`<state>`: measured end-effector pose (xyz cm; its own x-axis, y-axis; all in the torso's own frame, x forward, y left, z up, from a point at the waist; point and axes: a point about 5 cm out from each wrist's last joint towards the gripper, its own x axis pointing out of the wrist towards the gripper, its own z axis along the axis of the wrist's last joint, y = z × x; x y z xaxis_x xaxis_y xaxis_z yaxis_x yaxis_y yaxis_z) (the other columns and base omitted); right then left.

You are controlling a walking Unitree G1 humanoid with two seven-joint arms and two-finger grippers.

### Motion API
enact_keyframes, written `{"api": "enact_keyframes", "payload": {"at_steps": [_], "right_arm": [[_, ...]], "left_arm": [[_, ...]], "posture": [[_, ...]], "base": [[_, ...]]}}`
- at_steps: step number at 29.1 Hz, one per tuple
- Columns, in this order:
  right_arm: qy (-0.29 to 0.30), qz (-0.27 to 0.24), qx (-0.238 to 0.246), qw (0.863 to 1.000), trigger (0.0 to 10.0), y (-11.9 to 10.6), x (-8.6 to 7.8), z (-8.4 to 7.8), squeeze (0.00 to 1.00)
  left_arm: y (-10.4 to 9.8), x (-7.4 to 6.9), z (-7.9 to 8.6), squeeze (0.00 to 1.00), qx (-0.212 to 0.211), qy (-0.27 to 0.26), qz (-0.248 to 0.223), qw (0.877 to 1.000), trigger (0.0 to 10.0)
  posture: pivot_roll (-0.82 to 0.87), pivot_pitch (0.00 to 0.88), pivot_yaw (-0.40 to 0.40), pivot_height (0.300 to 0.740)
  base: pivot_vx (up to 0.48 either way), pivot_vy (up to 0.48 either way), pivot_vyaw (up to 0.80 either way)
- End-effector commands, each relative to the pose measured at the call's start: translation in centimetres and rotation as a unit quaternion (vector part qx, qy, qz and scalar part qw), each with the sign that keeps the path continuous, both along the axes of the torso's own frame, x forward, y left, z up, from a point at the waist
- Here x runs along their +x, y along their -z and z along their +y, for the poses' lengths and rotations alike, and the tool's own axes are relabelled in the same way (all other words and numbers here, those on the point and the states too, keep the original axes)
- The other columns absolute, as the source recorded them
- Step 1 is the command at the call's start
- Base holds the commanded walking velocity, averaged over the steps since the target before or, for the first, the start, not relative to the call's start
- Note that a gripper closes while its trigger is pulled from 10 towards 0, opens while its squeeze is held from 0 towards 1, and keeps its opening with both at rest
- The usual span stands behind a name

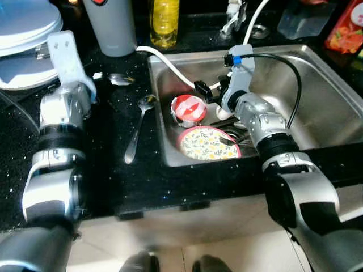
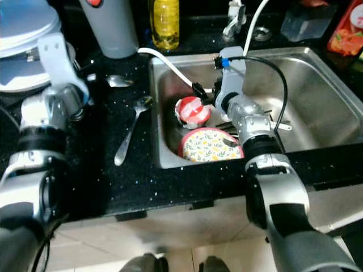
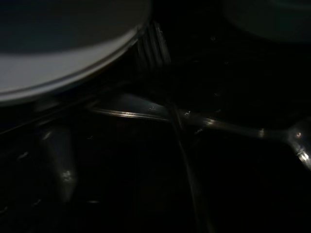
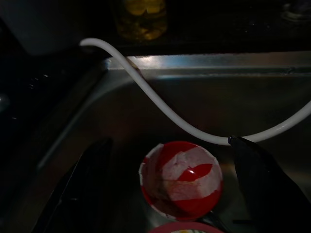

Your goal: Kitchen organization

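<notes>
A red and white bowl [image 1: 189,109] lies in the steel sink [image 1: 323,107], with a pink-rimmed floral plate [image 1: 207,143] just in front of it. My right gripper [image 1: 212,93] is lowered into the sink just behind the bowl. It is open, and in the right wrist view its two black fingers [image 4: 82,184] stand on either side of the bowl [image 4: 181,178] without touching it. My left arm [image 1: 62,107] reaches over the black counter toward a stack of white plates [image 1: 25,22]. In the left wrist view, a fork [image 3: 150,43] and a spoon handle [image 3: 218,124] lie by a plate rim [image 3: 63,63].
A long spoon [image 1: 136,130] and a smaller spoon [image 1: 116,78] lie on the counter left of the sink. A white hose [image 1: 170,62] curves into the basin. A grey container [image 1: 112,25] and a yellow bottle [image 1: 164,21] stand behind. Cutlery [image 2: 278,124] lies in the sink.
</notes>
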<state>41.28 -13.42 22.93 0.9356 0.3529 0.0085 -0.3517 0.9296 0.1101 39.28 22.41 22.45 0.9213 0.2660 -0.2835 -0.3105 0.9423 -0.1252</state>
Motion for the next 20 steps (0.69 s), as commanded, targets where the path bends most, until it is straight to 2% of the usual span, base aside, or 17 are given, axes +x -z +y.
{"api": "enact_keyframes", "payload": {"at_steps": [1,2,6,9,13,15,16,18,19,20], "right_arm": [[0.018,0.009,0.035,0.999,10.0,0.5,-0.2,0.0,0.00],[0.021,0.007,0.043,0.999,10.0,0.5,-0.3,0.2,0.00],[0.021,0.005,0.054,0.998,10.0,0.5,-0.7,1.0,0.00],[0.021,0.005,0.056,0.998,10.0,0.5,-0.8,1.3,0.00],[0.019,0.003,0.064,0.998,10.0,0.3,-1.1,1.9,0.00],[0.019,-0.002,0.068,0.998,10.0,-0.1,-1.1,1.9,0.00],[0.019,-0.002,0.068,0.998,10.0,-0.1,-1.1,1.9,0.00],[0.022,-0.017,0.066,0.997,10.0,-0.9,-1.2,1.4,0.00],[0.022,-0.017,0.066,0.997,10.0,-0.9,-1.2,1.4,0.00],[0.024,-0.023,0.064,0.997,10.0,-1.2,-1.2,1.2,0.00]], "left_arm": [[7.0,-1.8,-0.5,0.00,-0.060,-0.015,0.128,0.990,0.0],[7.4,-2.0,-0.6,0.00,-0.080,-0.020,0.123,0.989,0.0],[7.4,-2.2,-0.9,0.00,-0.107,-0.026,0.103,0.989,0.0],[7.3,-2.3,-1.0,0.00,-0.109,-0.027,0.095,0.989,0.0],[6.3,-2.4,-1.3,0.00,-0.101,-0.026,0.062,0.993,0.0],[5.1,-2.5,-1.4,0.00,-0.045,-0.014,0.024,0.999,0.0],[5.1,-2.5,-1.4,0.00,-0.045,-0.014,0.024,0.999,0.0],[3.1,-2.7,-1.5,0.00,0.021,0.004,-0.043,0.999,0.0],[3.1,-2.7,-1.5,0.00,0.021,0.004,-0.043,0.999,0.0],[2.5,-2.8,-1.6,0.00,0.034,0.012,-0.066,0.997,0.0]], "posture": [[0.12,0.109,0.012,0.740],[0.12,0.110,0.011,0.740],[0.12,0.109,0.006,0.740],[0.12,0.108,0.005,0.740],[0.12,0.108,0.004,0.740],[0.12,0.108,0.004,0.740],[0.12,0.108,0.004,0.740],[0.12,0.108,0.004,0.740],[0.12,0.108,0.004,0.740],[0.12,0.108,0.004,0.740]], "base": [[0.000,0.000,0.00],[0.000,0.000,0.00],[0.000,0.000,0.00],[0.000,0.000,0.00],[0.000,0.000,0.00],[0.000,0.000,0.00],[0.000,0.000,0.00],[0.000,0.000,0.00],[0.000,0.000,0.00],[0.000,0.000,0.00]]}}
